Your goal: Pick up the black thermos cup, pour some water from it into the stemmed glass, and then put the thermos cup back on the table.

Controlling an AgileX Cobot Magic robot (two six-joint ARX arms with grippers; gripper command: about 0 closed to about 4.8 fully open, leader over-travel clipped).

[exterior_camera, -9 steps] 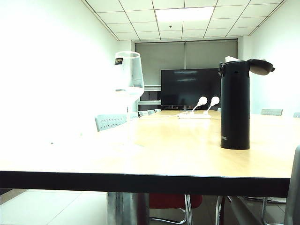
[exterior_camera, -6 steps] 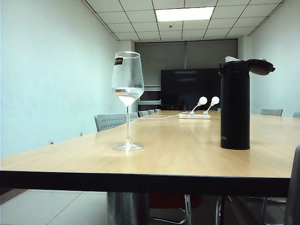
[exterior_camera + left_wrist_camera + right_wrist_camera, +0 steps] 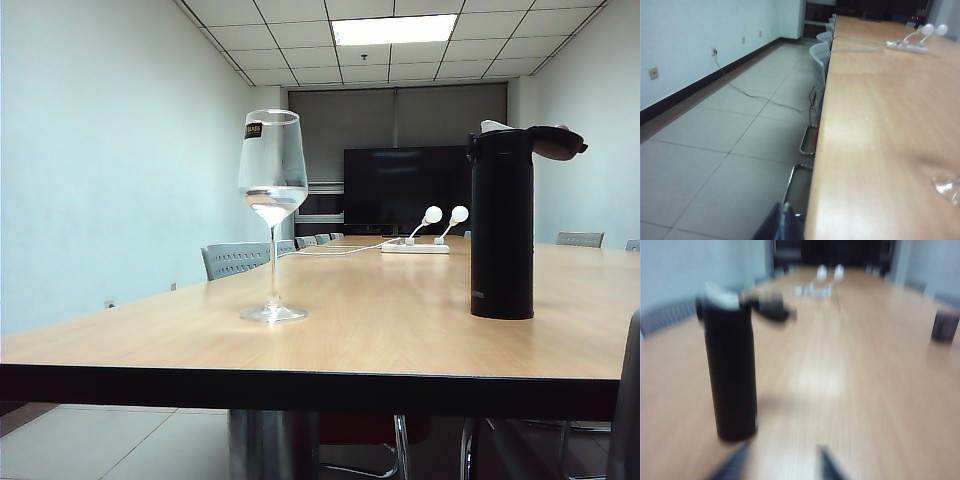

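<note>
On the table (image 3: pixel 400 330), nearest its dark front edge, the stemmed glass (image 3: pixel 272 215) is seen upright w/ a little water in the bowl and a small black label near the rim. Beside the glass, well apart toward the other side of the table, the black thermos cup (image 3: pixel 502 225) is stood upright, lid flipped open and whitish spout exposed; nothing is touching either one. Beyond the glass, far down the table, a white power strip (image 3: pixel 415 247) w/ two round white plugs and a trailing cable is seen; further still a dark screen (image 3: pixel 405 188) is mounted on the back wall.

Left gripper (image 3: pixel 782 226) is held off the table edge over the floor, short of the glass, whose foot (image 3: pixel 947 185) is just caught in the left wrist view; fingers pressed together, nothing gripped. Right gripper (image 3: pixel 782 462) is shown, blurred, low over the table just short of the thermos (image 3: pixel 731 372); fingertips are spread apart, nothing between them.
</note>
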